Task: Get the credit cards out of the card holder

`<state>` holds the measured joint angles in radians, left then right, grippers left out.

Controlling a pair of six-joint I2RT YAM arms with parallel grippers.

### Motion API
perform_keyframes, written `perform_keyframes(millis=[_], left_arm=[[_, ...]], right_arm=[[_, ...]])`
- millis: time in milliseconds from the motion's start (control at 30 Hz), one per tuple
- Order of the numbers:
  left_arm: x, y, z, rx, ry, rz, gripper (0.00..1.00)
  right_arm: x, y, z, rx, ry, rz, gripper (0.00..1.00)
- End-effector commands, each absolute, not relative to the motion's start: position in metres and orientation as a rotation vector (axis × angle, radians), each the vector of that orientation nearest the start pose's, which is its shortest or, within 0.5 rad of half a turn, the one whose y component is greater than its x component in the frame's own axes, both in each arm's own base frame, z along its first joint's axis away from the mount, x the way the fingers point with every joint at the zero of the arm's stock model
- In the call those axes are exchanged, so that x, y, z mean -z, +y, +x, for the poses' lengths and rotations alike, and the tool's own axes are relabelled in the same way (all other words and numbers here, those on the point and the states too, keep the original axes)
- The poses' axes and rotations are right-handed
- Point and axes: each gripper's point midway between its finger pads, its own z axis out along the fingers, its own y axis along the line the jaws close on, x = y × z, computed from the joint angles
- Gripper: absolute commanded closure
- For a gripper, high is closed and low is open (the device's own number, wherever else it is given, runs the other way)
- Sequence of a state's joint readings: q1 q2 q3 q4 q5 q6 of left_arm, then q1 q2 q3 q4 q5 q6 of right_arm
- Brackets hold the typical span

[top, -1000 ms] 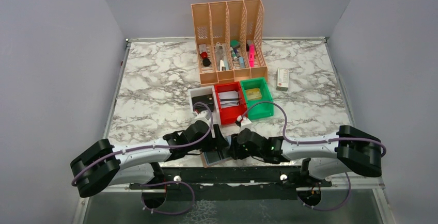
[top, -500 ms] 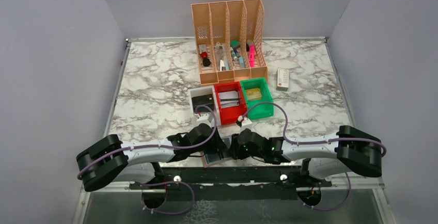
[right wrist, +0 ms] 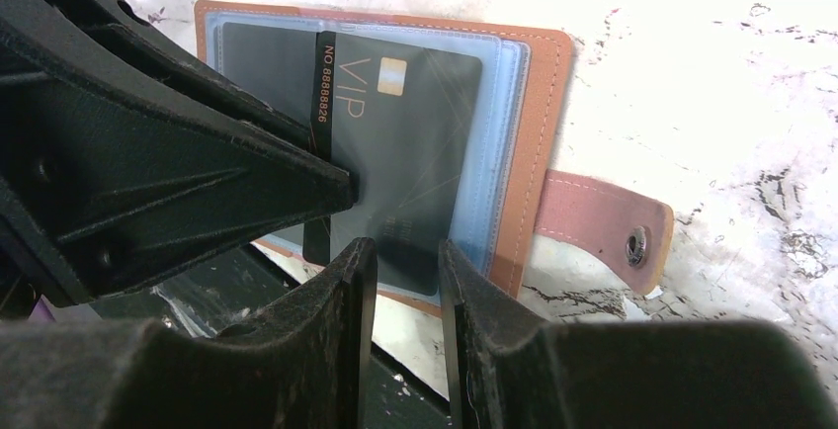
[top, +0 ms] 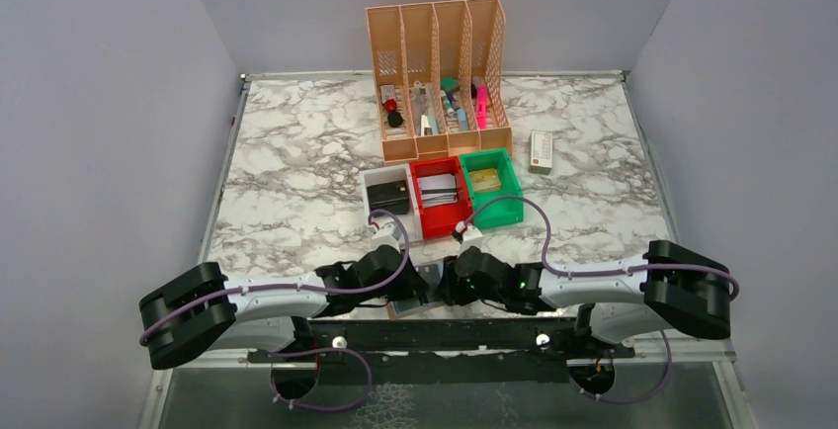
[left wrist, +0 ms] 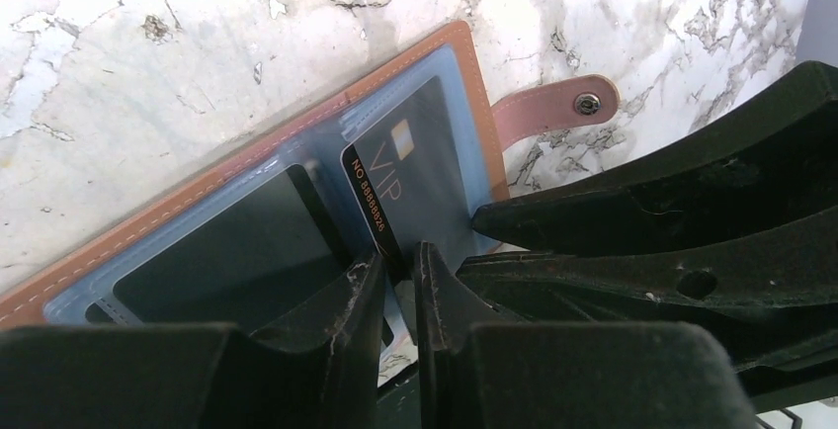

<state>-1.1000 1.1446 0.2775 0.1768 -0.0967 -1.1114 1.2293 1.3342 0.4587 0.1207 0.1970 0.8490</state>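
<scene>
Left tool (left wrist: pixel 398 286) nips card (left wrist: pixel 425 182); right tool (right wrist: pixel 400 281) holds down holder (right wrist: pixel 548 103) on marble table (right wrist: pixel 692 34), grey walls (top: pixel 99 103).

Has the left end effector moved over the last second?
Yes. The left end effector has drawn back toward the near table edge, farther from the white bin, over the card holder.

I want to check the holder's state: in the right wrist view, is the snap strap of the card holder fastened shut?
No, the card holder lies open on the marble, and its pink snap strap sticks out loose to one side.
</scene>
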Motion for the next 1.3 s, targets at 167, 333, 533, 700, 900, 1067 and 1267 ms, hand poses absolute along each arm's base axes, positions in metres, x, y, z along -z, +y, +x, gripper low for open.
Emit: perform_keyframes(millis=[167, 333, 533, 700, 900, 1067, 1267], left_arm=[[-0.0381, -0.2859, 0.1132, 1.056, 2.453, -0.082, 0.83], [-0.0391, -0.2865, 0.1123, 1.060, 2.451, -0.073, 0.73], [-0.0390, -0.2876, 0.1098, 1.068, 2.456, -0.055, 0.69], [-0.0395, -0.2874, 0.1073, 1.077, 2.455, -0.037, 0.77], [-0.0410, -0.2863, 0.1066, 1.085, 2.447, -0.036, 0.85], [-0.0426, -0.2853, 0.1075, 1.087, 2.437, -0.040, 0.78], [-0.0430, -0.2855, 0.1066, 1.091, 2.438, -0.032, 0.76]], right_arm=[[-0.0112, 0.2939, 0.1059, -0.737, 2.482, -0.373, 0.66], [-0.0105, 0.2934, 0.1060, -0.735, 2.484, -0.365, 0.66], [-0.0094, 0.2942, 0.1059, -0.732, 2.489, -0.366, 0.66], [-0.0087, 0.2945, 0.1062, -0.729, 2.491, -0.365, 0.66], [-0.0076, 0.2952, 0.1066, -0.723, 2.494, -0.370, 0.66], [-0.0074, 0.2965, 0.1064, -0.722, 2.496, -0.372, 0.66], [-0.0076, 0.2970, 0.1069, -0.720, 2.497, -0.371, 0.66]])
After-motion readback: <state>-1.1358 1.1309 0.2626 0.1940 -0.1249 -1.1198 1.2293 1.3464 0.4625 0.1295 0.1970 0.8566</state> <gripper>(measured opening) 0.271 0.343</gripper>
